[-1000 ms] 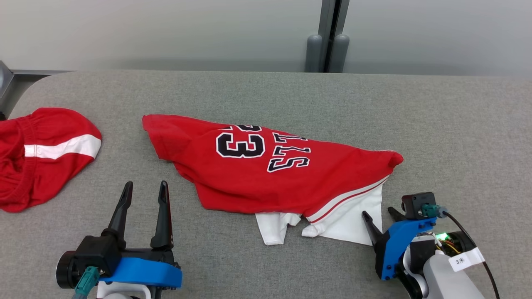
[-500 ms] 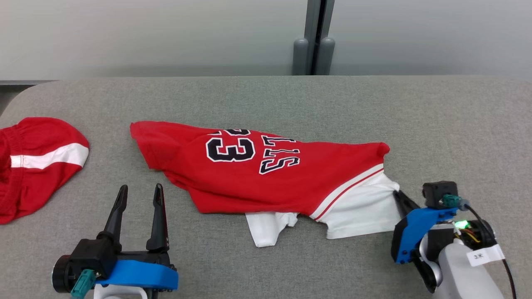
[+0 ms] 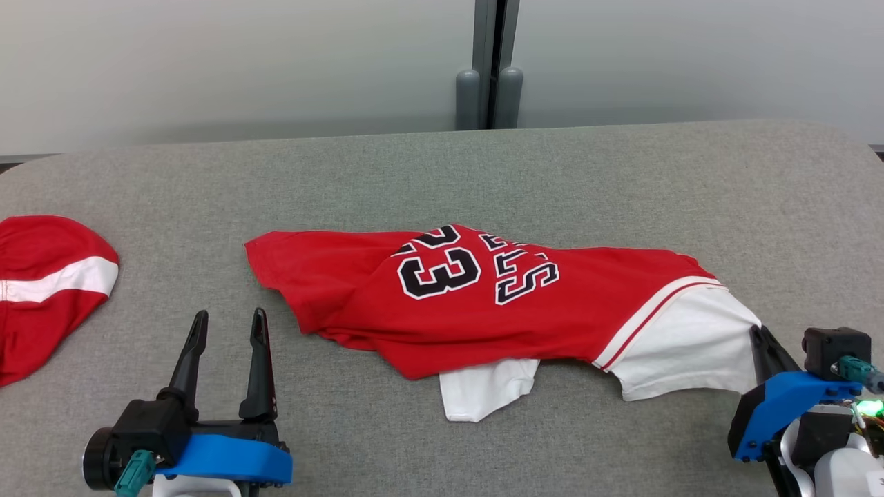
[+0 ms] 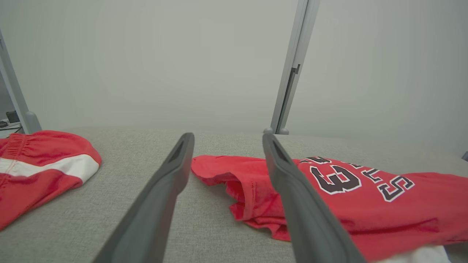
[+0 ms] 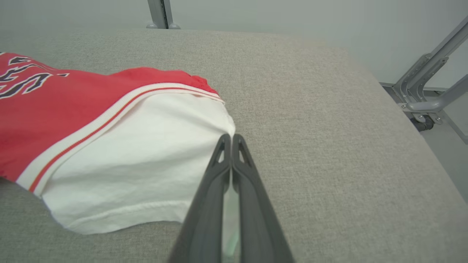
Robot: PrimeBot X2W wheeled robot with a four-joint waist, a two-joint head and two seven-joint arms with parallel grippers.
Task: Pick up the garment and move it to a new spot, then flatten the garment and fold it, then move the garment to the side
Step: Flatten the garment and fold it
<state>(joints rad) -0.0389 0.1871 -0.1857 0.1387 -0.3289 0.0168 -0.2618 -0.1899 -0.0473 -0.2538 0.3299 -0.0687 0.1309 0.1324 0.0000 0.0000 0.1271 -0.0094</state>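
The garment (image 3: 483, 304) is a red jersey with the number 23 and a white lower part, lying crumpled across the middle of the grey table (image 3: 621, 179). My right gripper (image 3: 760, 336) is shut on the white right edge of the garment (image 5: 139, 153), with its fingertips (image 5: 223, 146) pinched together at the cloth's corner. My left gripper (image 3: 226, 319) stands open near the front left, clear of the garment's red left end (image 4: 234, 182); its fingers (image 4: 172, 175) hold nothing.
A second red cloth with a white stripe (image 3: 48, 290) lies at the table's left edge, also in the left wrist view (image 4: 40, 168). A grey post (image 3: 489, 62) stands behind the table. A metal frame (image 5: 427, 91) stands beyond the table's right edge.
My right gripper has shut on the garment's white edge and pulled it to the right, stretching the cloth. The head camera has turned right. The left gripper stays open in place.
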